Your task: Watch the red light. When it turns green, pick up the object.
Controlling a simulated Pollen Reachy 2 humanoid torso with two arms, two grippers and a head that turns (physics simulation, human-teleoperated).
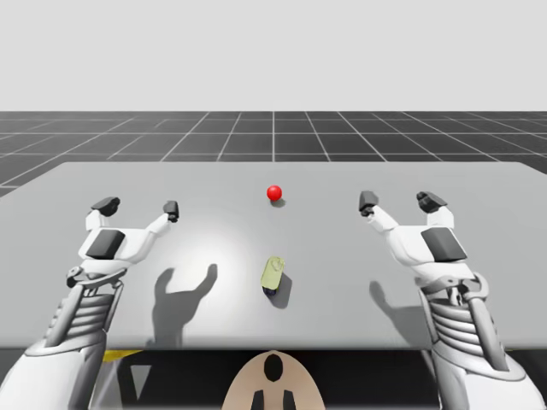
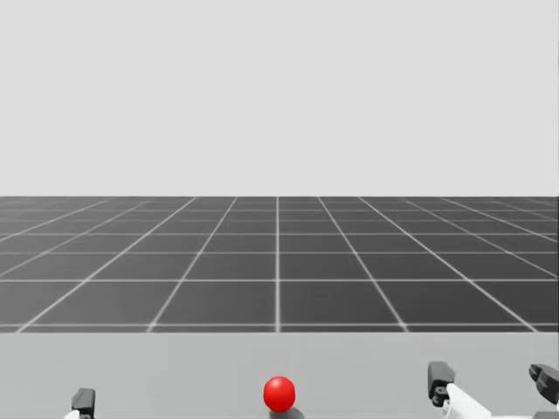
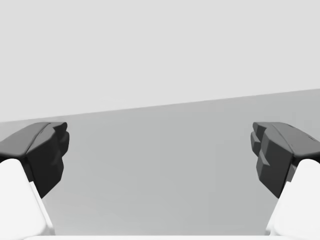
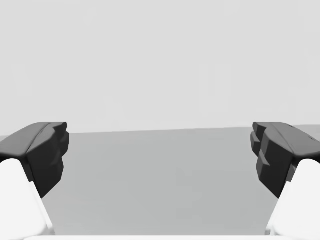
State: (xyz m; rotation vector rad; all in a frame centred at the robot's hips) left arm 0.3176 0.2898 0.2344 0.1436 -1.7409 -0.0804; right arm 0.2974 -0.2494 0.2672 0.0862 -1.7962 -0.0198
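Observation:
A red ball light [image 1: 274, 193] sits on the grey table [image 1: 479, 184] at mid depth, and it is red [image 2: 279, 394] in the head view too. A small pale green object [image 1: 273, 274] lies nearer to me, just ahead of my torso. My left gripper [image 1: 138, 206] hovers open to the left of the light, with nothing between its fingers [image 3: 42, 155]. On the other side my right gripper [image 1: 402, 202] is open as well, its fingers [image 4: 277, 155] wide apart over bare table. Both grippers are well away from the green object.
The table's far edge [image 1: 273, 163] runs behind the light, with a dark gridded floor [image 2: 279, 262] beyond it. Table surface lies between the two grippers [image 1: 222, 248].

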